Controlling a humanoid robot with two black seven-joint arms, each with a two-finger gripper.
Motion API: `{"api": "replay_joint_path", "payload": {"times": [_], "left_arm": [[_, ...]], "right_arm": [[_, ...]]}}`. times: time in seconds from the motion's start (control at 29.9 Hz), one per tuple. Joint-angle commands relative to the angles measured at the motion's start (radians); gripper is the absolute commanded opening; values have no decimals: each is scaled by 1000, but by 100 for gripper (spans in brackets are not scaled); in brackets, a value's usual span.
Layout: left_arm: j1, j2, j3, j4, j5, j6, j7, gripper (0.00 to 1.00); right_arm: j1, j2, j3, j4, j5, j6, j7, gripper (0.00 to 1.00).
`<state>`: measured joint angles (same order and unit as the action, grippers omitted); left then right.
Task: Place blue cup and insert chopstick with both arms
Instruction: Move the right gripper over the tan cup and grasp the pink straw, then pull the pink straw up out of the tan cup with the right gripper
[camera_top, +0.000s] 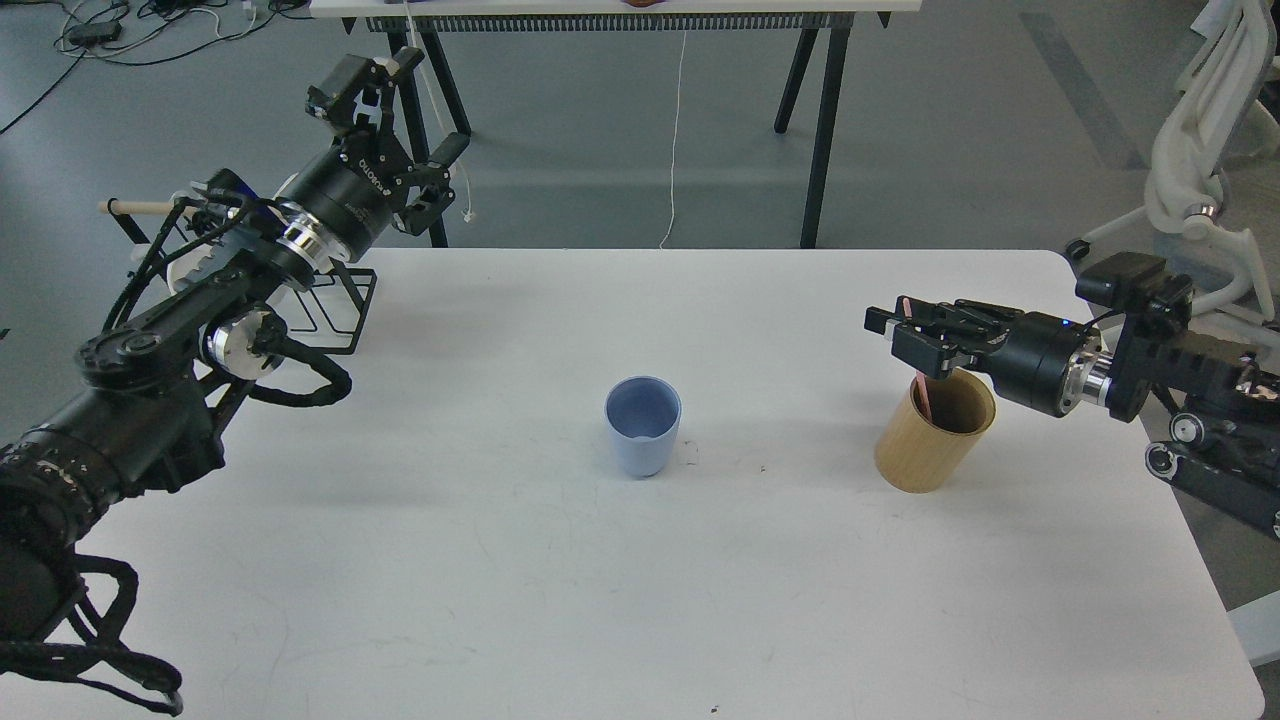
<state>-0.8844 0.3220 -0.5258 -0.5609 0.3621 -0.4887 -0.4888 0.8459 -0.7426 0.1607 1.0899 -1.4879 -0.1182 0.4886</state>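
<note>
Standing in the tan wooden cylinder (935, 432), the chopstick (926, 398) is crossed by the right gripper (898, 328), whose fingers lie around its upper part; whether it is actually clamped cannot be told. The blue cup (642, 426) is seen upright at mid-table (560, 600), well apart. The left gripper (395, 105) is held spread and empty, beyond the far table edge.
</note>
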Motion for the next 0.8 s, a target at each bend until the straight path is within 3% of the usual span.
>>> {"api": "replay_joint_path", "payload": {"times": [0.0,0.43,0.77], "left_arm": [[2,-1,0,1,-2,0,0,96],[4,-3,0,1,-2,0,0,96],[5,-6,0,1,-3,0,0,96]], "right_arm": [[1,-7,0,1,0,0,0,31],[1,-9,2,1,0,0,0,10],[31,-61,8,8,8,3,0,4]]}}
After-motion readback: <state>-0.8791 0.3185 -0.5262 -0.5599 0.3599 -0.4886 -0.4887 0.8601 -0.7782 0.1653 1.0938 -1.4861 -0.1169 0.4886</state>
